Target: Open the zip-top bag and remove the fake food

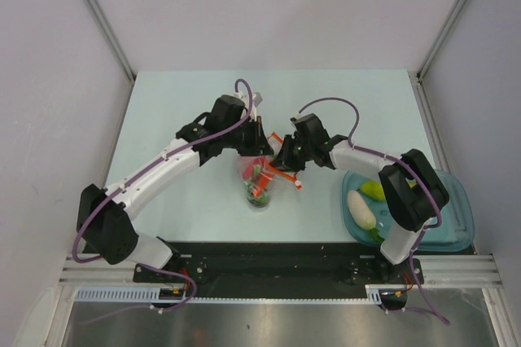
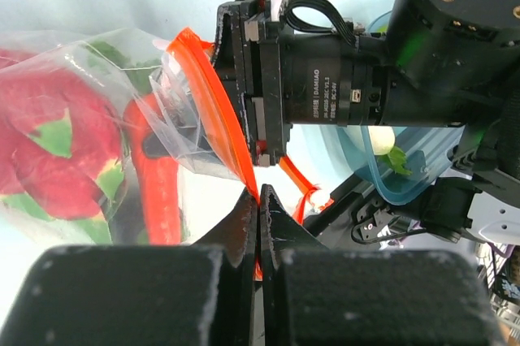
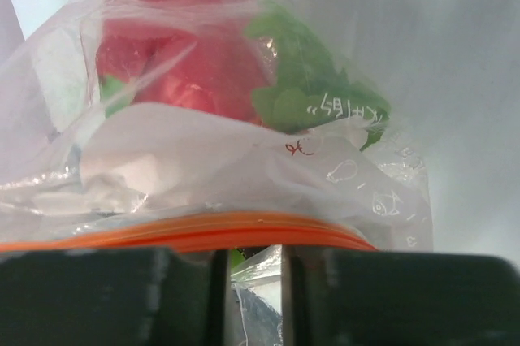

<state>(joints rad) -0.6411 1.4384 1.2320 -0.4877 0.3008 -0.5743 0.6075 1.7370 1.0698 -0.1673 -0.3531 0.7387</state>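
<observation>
**A:** where's the bag [image 1: 262,177] at?

**B:** middle of the table [image 1: 163,111], between both arms, with the red toy fruit [image 3: 175,62] inside. The left gripper [image 2: 258,200] is clamped on its orange zip strip [image 2: 213,110]. The right gripper [image 3: 248,253] is nearly closed at the strip, can't tell if it's pinching.

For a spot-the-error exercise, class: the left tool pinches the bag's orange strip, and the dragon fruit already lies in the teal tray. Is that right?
One part is wrong. The dragon fruit is inside the bag, not in the tray; the left wrist view shows it. The left tool does pinch the strip.
</observation>
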